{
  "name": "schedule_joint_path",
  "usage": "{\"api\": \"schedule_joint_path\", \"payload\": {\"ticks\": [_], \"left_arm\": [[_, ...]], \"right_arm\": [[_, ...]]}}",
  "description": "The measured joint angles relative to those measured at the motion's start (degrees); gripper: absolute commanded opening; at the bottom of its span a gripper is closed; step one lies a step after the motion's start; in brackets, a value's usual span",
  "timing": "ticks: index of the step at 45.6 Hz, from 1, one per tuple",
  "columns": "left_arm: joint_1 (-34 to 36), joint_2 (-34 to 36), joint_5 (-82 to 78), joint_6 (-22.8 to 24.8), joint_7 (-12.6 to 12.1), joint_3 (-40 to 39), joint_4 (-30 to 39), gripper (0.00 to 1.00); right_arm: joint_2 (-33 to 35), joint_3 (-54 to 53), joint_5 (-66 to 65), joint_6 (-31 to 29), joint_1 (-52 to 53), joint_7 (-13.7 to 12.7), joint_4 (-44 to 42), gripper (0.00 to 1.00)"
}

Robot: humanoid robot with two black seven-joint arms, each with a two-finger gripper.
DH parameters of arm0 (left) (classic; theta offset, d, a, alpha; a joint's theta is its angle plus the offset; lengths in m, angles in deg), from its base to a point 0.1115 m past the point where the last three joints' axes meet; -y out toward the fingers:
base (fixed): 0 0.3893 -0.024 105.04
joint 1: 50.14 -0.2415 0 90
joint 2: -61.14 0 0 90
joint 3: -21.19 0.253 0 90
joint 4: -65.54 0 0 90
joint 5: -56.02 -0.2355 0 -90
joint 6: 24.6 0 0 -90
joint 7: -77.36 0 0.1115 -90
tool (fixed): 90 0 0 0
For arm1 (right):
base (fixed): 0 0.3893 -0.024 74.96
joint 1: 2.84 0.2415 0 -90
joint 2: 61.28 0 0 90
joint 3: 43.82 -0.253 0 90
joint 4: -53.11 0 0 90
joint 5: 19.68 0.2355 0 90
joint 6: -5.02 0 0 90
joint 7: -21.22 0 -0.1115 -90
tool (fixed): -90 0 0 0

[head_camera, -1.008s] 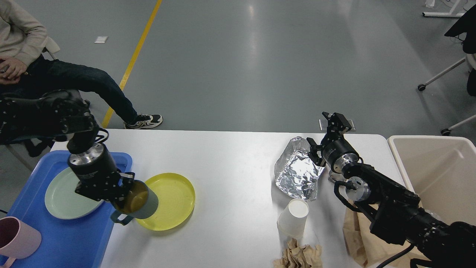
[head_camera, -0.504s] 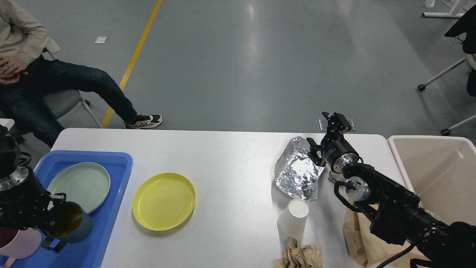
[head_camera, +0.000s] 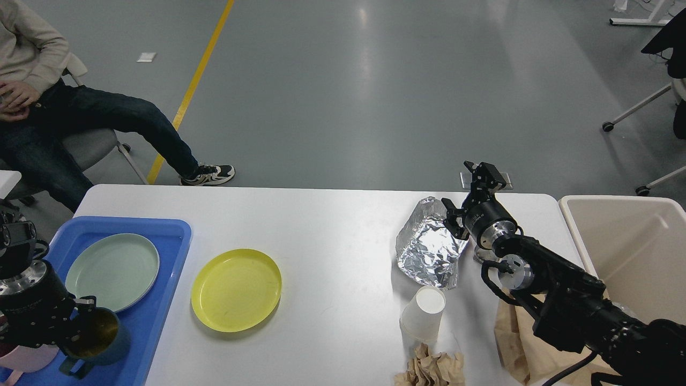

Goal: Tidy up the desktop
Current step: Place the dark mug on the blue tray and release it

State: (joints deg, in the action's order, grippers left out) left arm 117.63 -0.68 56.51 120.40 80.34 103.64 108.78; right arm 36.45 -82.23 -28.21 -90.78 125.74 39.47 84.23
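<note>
The white desktop [head_camera: 332, 225] carries a yellow plate [head_camera: 236, 289], a crumpled foil sheet [head_camera: 429, 249], a white paper cup [head_camera: 423, 313] standing upside down, crumpled brown paper [head_camera: 431, 370] and a brown paper bag [head_camera: 512, 338]. My left gripper [head_camera: 80, 327] is shut on a grey-blue mug [head_camera: 102, 338] low over the front of the blue tray [head_camera: 161, 236], beside a pink mug [head_camera: 27, 358]. My right gripper [head_camera: 467, 195] is open and empty, right beside the foil's far right edge.
A pale green plate [head_camera: 112, 271] lies in the blue tray. A beige bin [head_camera: 627, 246] stands off the desktop's right end. A seated person [head_camera: 80, 112] is at the back left. Chair wheels [head_camera: 607, 126] show at the far right.
My left gripper carried the mug from over the yellow plate leftward to the tray's front and lowered it beside the pink mug. My right arm has not moved.
</note>
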Motion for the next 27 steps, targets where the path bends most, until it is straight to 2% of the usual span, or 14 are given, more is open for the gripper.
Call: {"api": "schedule_joint_path", "payload": {"ticks": [5, 11, 18, 23, 27], "left_arm": [[-0.4, -0.2, 0.0, 0.0, -0.1, -0.2, -0.2, 0.06], [-0.9, -0.6, 0.0, 0.0, -0.1, -0.7, -0.2, 0.27], [-1.0, -0.7, -0.1, 0.0, -0.1, -1.1, -0.1, 0.42], [-0.9, -1.0, 0.0, 0.0, 0.2, -1.1, 0.0, 0.59], [-0.3, -1.7, 0.1, 0.0, 0.3, -1.1, 0.1, 0.77]], "right_arm": [[0.0, 0.0, 0.0, 0.0, 0.0, 0.0, 0.0, 1.00], [0.0, 0.0, 0.0, 0.0, 0.0, 0.0, 0.0, 1.00], [0.0, 0.0, 0.0, 0.0, 0.0, 0.0, 0.0, 1.00], [0.0, 0.0, 0.0, 0.0, 0.0, 0.0, 0.0, 1.00], [0.0, 0.0, 0.0, 0.0, 0.0, 0.0, 0.0, 1.00]]}}
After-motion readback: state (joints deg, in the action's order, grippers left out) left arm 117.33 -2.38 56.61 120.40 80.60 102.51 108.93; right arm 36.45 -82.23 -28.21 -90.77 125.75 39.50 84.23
